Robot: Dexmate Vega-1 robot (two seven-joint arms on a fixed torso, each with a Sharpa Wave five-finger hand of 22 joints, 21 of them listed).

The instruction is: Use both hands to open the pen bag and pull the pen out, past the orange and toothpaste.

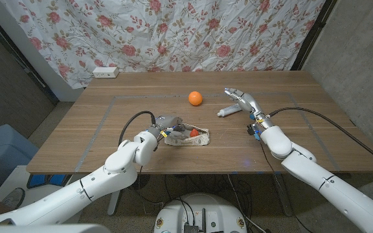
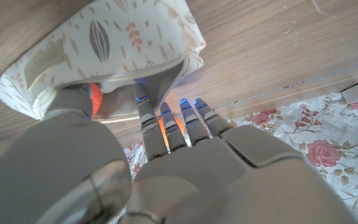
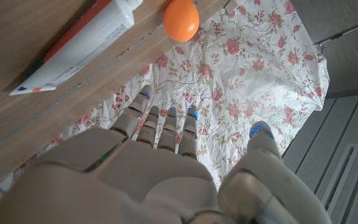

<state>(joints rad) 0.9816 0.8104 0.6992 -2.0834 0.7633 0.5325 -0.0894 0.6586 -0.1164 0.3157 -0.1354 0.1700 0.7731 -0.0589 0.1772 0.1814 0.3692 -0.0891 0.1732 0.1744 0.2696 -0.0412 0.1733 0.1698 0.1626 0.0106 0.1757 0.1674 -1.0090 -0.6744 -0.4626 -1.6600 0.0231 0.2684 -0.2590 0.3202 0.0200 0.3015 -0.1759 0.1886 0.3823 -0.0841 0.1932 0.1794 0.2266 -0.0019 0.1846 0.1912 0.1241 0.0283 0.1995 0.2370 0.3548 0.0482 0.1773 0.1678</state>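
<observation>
The pen bag (image 1: 188, 136) sits closest, near the front edge of the table (image 1: 76, 149) around the middle, with the left hand (image 1: 166, 126) right on its left end. From the wrist camera the left thumb looks pressed down by the bag's opening and the fingers (image 2: 166, 127) reach along its edge, so I'd say it's pinning or pinching the bag, but I can't tell for sure whether it actually has a grip.

The bag is white fabric with a leaf print, zipper mouth gaping a bit, and something round and orange-red is lying in it, not the pen.

Further back, the orange (image 1: 195, 98) sits just past the middle, and the toothpaste (image 1: 228, 111) lies to its right. The right hand (image 1: 243, 100) hovers over the far right, fingers spread, holding nothing, just beside the toothpaste.

What could go wrong: the bag is soft and light, so if the left hand only presses one end, pulling on the pen could drag the whole bag along. Also the right hand has to swing past the toothpaste and orange, and a low pass could send the orange rolling.
</observation>
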